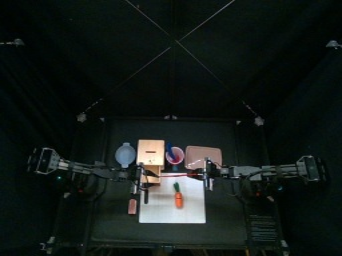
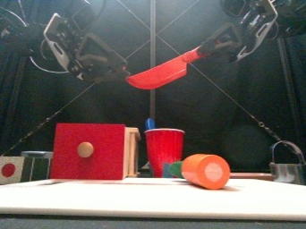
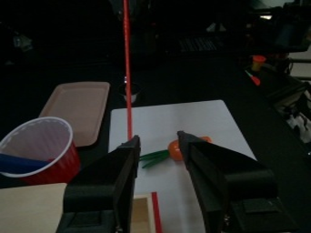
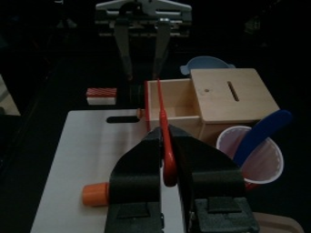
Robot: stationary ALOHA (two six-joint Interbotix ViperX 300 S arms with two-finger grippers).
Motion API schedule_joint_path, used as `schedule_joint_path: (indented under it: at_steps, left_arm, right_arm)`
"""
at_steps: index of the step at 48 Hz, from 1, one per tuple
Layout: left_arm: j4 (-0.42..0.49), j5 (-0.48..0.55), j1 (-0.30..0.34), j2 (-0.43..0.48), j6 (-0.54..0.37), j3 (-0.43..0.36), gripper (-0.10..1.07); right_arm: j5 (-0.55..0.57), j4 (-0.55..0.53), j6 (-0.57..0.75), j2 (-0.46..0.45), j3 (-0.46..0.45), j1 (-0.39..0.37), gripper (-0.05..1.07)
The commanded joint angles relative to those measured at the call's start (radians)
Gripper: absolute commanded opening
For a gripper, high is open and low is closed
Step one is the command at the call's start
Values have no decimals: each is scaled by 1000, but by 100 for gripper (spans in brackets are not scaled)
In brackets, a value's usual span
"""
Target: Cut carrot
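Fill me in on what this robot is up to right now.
The right end effector is shut on a red knife, held in the air above the table. The left end effector is open and empty, hovering over the white cutting board. The carrot lies on that board, uncut and untouched. Behind the board stand a wooden box and a red cup.

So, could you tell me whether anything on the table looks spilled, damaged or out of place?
Nothing stands out. The carrot lies whole on the white board, the red cup stands upright beside the wooden box, and the right tool holds the red knife up above them.
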Motion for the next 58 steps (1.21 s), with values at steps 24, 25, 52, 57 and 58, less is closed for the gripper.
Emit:
schedule_joint_path:
  at_steps: [24,25,52,57,58]
  left_arm:
    - [-84,-52,-3,43,152,-54,79]
    - [-89,-52,-3,49,152,-54,79]
    - [-173,-40,-5,112,153,-57,74]
    - [-178,-38,-5,112,153,-57,67]
    - [-178,-38,-6,112,153,-58,65]
  right_arm:
    - [2,51,0,-6,23,32,34]
    - [2,49,0,-8,20,32,34]
    - [-5,31,-2,-12,-2,31,34]
    - [-8,31,-2,-12,-2,29,34]
    - [-11,32,0,-12,-2,31,34]
